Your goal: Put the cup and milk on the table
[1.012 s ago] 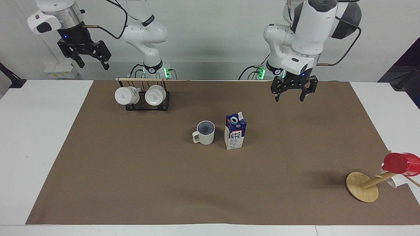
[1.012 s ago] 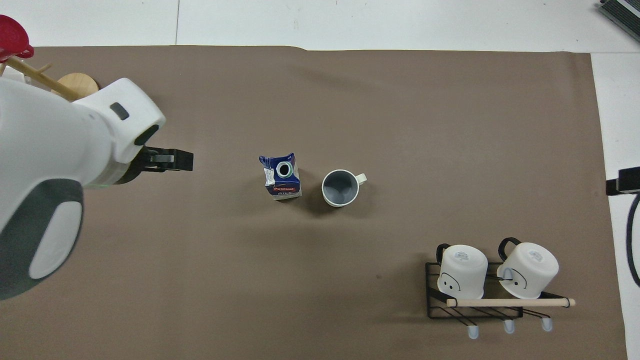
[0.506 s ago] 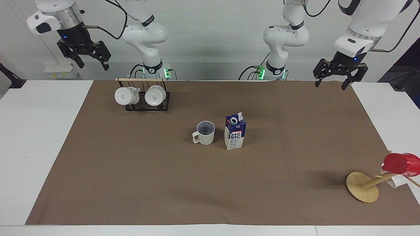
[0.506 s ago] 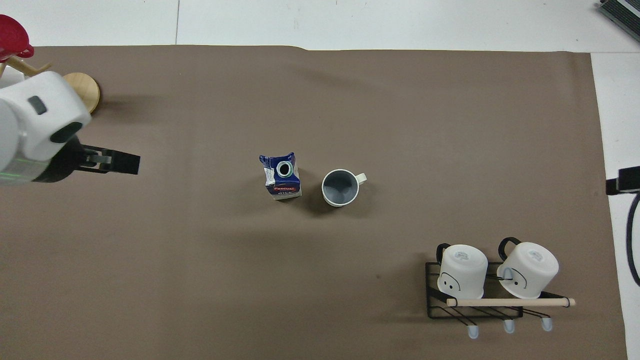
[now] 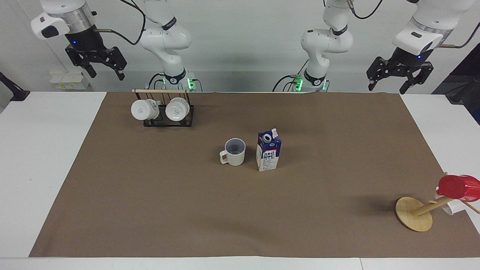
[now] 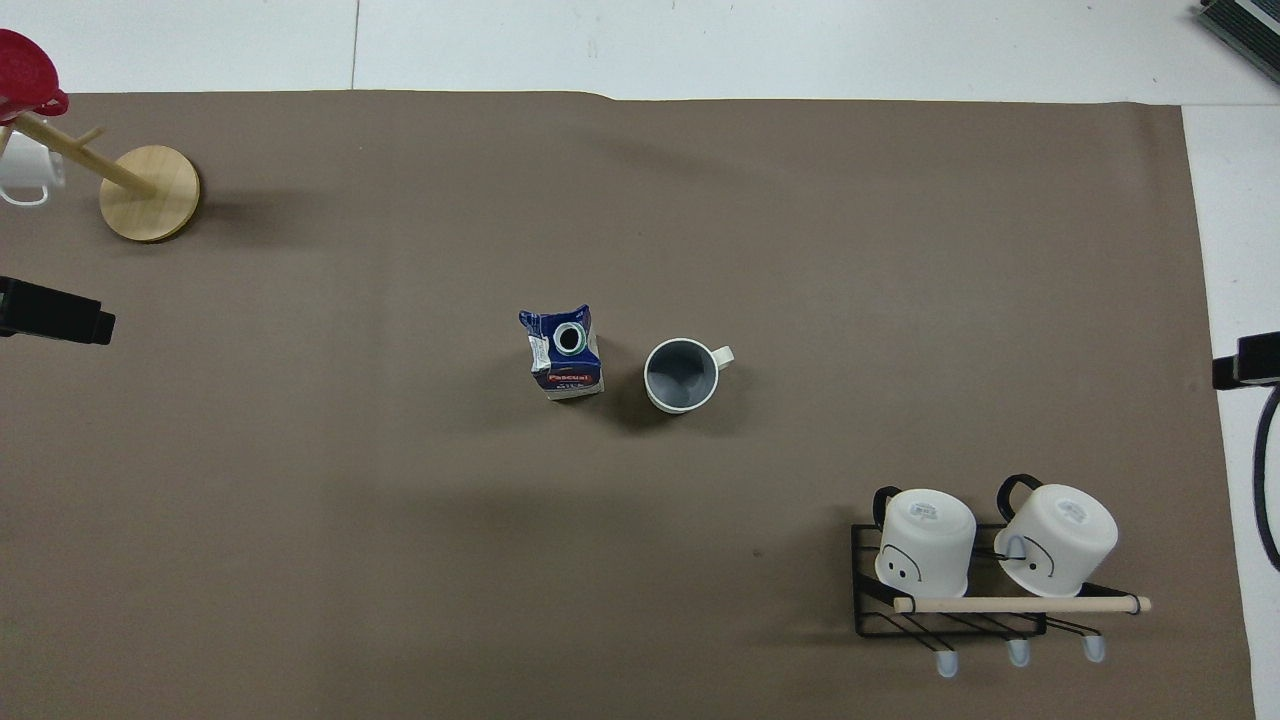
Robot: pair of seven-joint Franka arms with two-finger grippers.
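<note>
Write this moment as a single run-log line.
cup: upright on table | milk: upright beside cup | left hand: open, raised, empty | right hand: open, raised, empty

white arms | black hands | black cables | green base lights

Bright, even light (soft shadows)

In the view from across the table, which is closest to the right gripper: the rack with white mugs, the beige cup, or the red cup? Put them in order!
From the right gripper, raised at its arm's end of the table:
1. The rack with white mugs, almost beneath it.
2. The beige cup, mid-table beside the milk.
3. The red cup, at the left arm's end.
</note>
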